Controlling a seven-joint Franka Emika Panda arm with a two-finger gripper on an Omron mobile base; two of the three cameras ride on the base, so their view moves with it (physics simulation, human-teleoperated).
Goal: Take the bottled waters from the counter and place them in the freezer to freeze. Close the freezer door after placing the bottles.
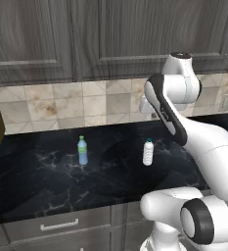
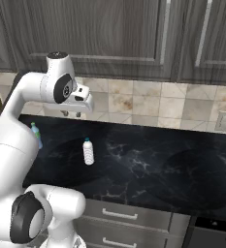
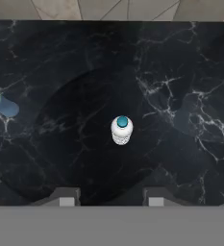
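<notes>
Both bottled waters, green-capped bottle [image 1: 82, 151] left and blue-capped bottle [image 1: 148, 152] right, are standing apart on the counter [image 1: 47, 186], so we are finding nothing done, the gripper [image 2: 72, 114] hovering above, empty, tips apart.

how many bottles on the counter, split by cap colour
Clear plastic bottle with green cap and green label: 1
Whitish ribbed plastic bottle with blue cap: 1
Total: 2 bottles, both standing upright and apart on the black marble-look counter.
</notes>
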